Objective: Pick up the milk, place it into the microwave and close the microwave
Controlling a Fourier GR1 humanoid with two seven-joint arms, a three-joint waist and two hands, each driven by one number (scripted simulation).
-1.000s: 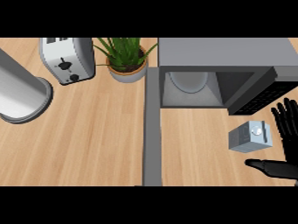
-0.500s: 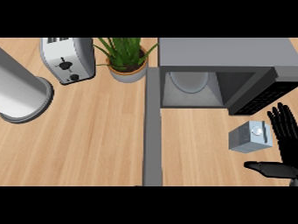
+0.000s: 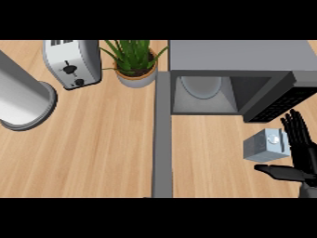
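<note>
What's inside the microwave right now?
Inside the open microwave you can see a round pale turntable plate and grey walls. No milk yet: the milk carton is outside on the counter, beside the right hand. The microwave's roof covers the back part.

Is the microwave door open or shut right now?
Open. The microwave shows its bare cavity, and its door stands open on the left side, away from the milk.
</note>
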